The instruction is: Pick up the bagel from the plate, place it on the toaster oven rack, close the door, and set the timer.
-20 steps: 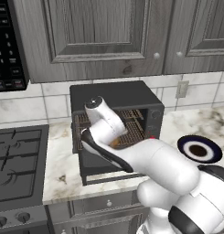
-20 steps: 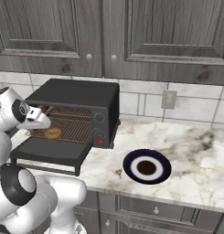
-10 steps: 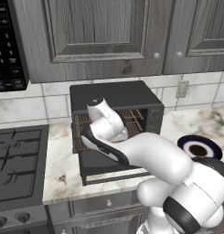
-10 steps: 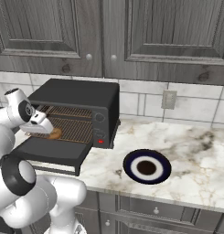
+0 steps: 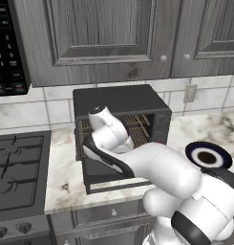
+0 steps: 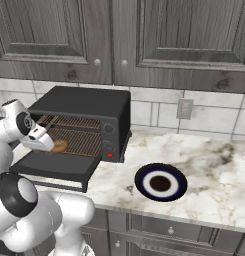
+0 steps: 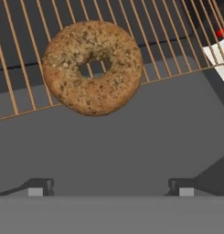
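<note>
Lying flat on the rack (image 7: 177, 50), the bagel (image 7: 93, 67) is seen at the near edge of the wire grid, its near rim overhanging the edge above the lowered door (image 7: 131, 137). The fingers (image 7: 111, 187) are spread wide and empty, clear of the bagel. The plate (image 6: 160, 183) sits bare on the tabletop (image 6: 214, 175), right of the oven (image 6: 89, 107).

Risk noted: because the bagel overhangs the rack's near edge, it could be clipped or pushed off when the door is swung up, or the door could be kept from shutting fully. A nudge from the fingers on withdrawal would have the same effect.

Orientation: the bagel is a ring with its hole facing up; no long axis or pointing direction can be assigned.
</note>
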{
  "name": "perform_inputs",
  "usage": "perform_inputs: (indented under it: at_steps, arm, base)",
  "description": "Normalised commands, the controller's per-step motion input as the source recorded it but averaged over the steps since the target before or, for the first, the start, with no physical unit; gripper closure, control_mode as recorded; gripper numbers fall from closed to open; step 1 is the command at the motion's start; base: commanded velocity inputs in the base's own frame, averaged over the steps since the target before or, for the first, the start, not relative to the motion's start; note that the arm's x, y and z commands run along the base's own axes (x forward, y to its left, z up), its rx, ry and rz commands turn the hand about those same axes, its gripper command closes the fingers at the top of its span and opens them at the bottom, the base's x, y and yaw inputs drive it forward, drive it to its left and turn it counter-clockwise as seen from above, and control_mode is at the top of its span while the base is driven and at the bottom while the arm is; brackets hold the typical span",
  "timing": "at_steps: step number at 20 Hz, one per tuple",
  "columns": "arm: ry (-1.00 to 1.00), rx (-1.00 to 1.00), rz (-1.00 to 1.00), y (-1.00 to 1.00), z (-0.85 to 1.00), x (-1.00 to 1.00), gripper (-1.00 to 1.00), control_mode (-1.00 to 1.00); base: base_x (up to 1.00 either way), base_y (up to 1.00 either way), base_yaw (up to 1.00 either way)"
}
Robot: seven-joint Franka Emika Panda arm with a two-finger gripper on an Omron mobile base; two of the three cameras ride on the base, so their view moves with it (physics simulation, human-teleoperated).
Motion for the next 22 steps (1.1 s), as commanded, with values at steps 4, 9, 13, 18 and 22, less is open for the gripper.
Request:
perform_inputs:
  at_steps: [4,9,13,18,22]
  arm:
    - [0.00,0.00,-0.08,0.00,-0.14,-0.11,-1.00,-1.00]
    - [0.00,0.00,-0.04,0.00,-0.20,0.16,-1.00,-1.00]
    - [0.00,0.00,0.00,0.00,-0.24,0.36,-1.00,-1.00]
    - [0.00,0.00,0.00,0.01,-0.21,0.37,-1.00,-1.00]
    - [0.00,0.00,0.00,0.03,-0.18,0.37,-1.00,-1.00]
  base:
    - [0.00,0.00,0.00]
    - [0.00,0.00,0.00]
    - [0.00,0.00,0.00]
    - [0.00,0.00,0.00]
    - [0.00,0.00,0.00]
